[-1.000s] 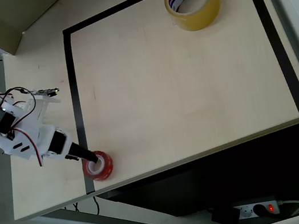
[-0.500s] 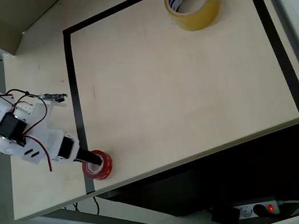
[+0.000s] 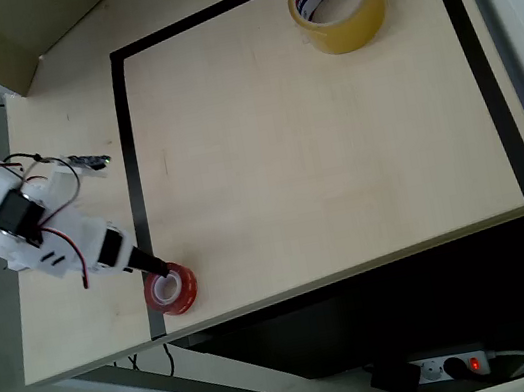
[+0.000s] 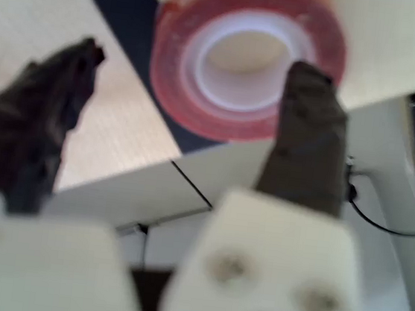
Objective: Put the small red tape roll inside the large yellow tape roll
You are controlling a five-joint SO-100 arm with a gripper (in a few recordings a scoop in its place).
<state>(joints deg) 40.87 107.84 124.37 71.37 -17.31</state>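
Pale wood table [image 3: 316, 156] with a black tape border [image 3: 132, 178] marking a work rectangle; cables and a power strip on the floor below.

Small red tape roll [image 3: 172, 290] lies flat at the near-left corner of the rectangle, on the black border line and close to the table's front edge. Large yellow tape roll [image 3: 336, 1] lies flat at the far end, well apart, hole facing up.

Gripper [image 3: 153, 271] sits at the red roll's upper-left rim in the overhead view. In the wrist view the gripper [image 4: 195, 68] is spread: one dark finger [image 4: 313, 115] points into or over the white core of the red roll [image 4: 249, 55], the other finger [image 4: 48, 107] stands clear outside the rim. No clamp on the roll wall yet.

Judgement: step in hand is the grasp. To do it well:
- lower until the inner finger is properly inside the core, outer finger past the outside wall;
- close on the wall only, squarely, so the ring does not twist;
- avoid pushing toward the front edge, as the roll is near it and could slide off;
- lift straight, keep the roll level for the long carry to the yellow roll's hole.
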